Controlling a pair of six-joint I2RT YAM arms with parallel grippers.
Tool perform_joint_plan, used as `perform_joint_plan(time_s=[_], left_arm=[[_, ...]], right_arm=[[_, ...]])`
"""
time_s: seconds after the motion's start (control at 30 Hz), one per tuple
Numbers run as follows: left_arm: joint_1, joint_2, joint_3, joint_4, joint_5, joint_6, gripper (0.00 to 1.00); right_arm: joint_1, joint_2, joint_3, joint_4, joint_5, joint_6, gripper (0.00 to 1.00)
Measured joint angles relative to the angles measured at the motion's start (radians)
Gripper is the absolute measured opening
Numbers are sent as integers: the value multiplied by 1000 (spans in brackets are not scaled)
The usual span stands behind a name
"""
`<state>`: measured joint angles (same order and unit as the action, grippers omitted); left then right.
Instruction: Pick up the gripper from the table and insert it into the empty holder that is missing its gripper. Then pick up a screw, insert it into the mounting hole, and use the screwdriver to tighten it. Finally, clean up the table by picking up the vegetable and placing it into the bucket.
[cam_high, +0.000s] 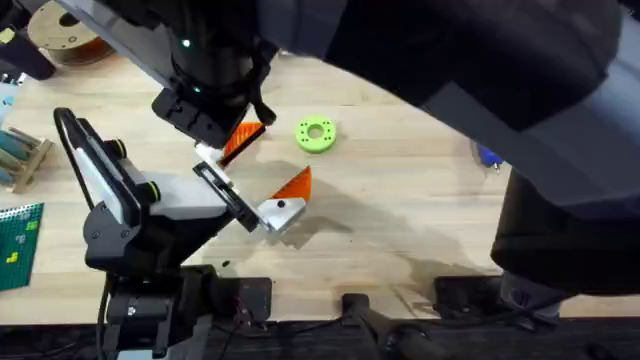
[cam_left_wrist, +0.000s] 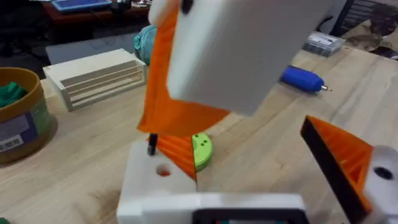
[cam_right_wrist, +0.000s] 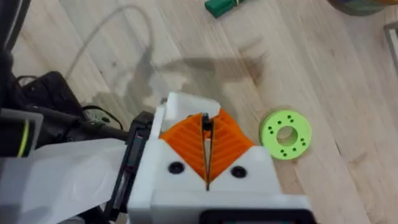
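Note:
My right gripper (cam_right_wrist: 206, 134) reaches across the table, its orange pads (cam_left_wrist: 180, 106) shut on a thin black screw (cam_left_wrist: 151, 144). The screw hangs just above the mounting hole (cam_left_wrist: 163, 170) in the white holder (cam_left_wrist: 146, 186), which forms one finger of my left gripper (cam_left_wrist: 249, 162). An orange gripper wedge (cam_left_wrist: 179, 155) stands in that holder. My left gripper is open, with its other orange wedge finger (cam_left_wrist: 342, 158) well apart. The blue screwdriver (cam_left_wrist: 303, 79) lies on the table (cam_high: 400, 200) beyond. The green vegetable (cam_right_wrist: 221, 6) lies in the bucket. The yellow bucket (cam_left_wrist: 25, 127) stands off to one side.
A lime-green ring (cam_high: 316, 133) lies close behind the holder. A slatted wooden crate (cam_left_wrist: 96, 76) stands near the bucket, and a brown spool (cam_high: 65, 38) sits at the far left corner. A green board (cam_high: 18, 240) lies at the table's left edge.

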<state>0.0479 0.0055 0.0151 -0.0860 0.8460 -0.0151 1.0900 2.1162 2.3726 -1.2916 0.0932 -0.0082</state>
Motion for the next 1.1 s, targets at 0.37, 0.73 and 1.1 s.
perform_joint_plan(time_s=[0.37, 0.73, 1.1], left_arm=[[0, 0, 0, 0, 0, 0, 985], [0, 0, 0, 0, 0, 0, 985], [0, 0, 0, 0, 0, 0, 985]], right_arm=[[0, 0, 0, -3, 0, 0, 6], [0, 0, 2, -2, 0, 0, 6], [5, 0, 35, -16, 0, 1, 6]])
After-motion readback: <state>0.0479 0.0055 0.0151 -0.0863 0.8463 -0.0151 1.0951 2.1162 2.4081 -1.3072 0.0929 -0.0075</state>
